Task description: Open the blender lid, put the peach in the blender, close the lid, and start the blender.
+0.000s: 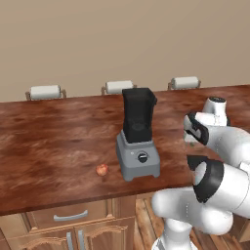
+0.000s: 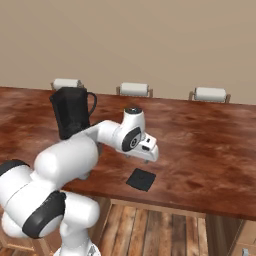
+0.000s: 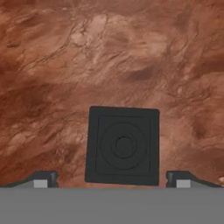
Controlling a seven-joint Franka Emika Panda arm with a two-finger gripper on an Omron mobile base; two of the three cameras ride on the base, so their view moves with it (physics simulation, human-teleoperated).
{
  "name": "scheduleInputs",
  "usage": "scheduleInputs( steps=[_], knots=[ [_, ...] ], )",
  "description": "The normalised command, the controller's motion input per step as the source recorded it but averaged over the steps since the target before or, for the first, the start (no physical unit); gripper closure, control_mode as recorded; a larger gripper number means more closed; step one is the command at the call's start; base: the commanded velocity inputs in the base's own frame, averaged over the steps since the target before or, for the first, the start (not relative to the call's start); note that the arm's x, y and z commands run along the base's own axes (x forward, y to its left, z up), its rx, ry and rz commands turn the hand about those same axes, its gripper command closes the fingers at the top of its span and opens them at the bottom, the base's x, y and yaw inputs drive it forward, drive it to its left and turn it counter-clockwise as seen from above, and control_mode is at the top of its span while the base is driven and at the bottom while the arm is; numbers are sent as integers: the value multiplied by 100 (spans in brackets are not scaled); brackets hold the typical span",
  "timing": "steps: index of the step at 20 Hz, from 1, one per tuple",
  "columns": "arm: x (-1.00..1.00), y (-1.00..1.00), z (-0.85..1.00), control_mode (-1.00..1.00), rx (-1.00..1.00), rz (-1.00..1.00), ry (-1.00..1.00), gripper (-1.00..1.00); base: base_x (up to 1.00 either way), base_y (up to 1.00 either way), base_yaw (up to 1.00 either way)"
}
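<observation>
Gripper (image 3: 112,179): wide open, holds nothing, just above the lid.
Blender lid (image 3: 123,145): flat on the counter (image 3: 65,65).
Blender (image 1: 138,136): jar uncovered.

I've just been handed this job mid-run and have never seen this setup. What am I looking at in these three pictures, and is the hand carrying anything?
The machine is a white jointed arm on a driving base, working at a wooden counter. Two pictures come from cameras on the base, one behind the arm on each side, so they show the same scene from two angles. The third looks down from a camera on the hand itself; the two small dark fingertips stand at its bottom edge.

On the counter stands the blender, its jar top open. The peach lies just left of its base. The blender lid lies flat on the counter right of the blender, under the hand.

The fingertips stand wide apart on either side of the lid, above it, so the hand is open and holds nothing.
</observation>
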Motion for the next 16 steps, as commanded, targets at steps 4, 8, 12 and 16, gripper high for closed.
scheduleInputs(
  steps=[4, 8, 12, 16],
  knots=[
    [-34, 72, 50, -100, -1, 7, 0, -100, 0, 0, 0],
    [-39, 76, 47, -100, -3, 8, 0, -100, 0, 0, 0],
    [-41, 81, 38, -100, -6, 9, 0, -100, 0, 0, 0],
    [-46, 86, 28, -100, -8, 11, 0, -100, 0, 0, 0]
  ],
)
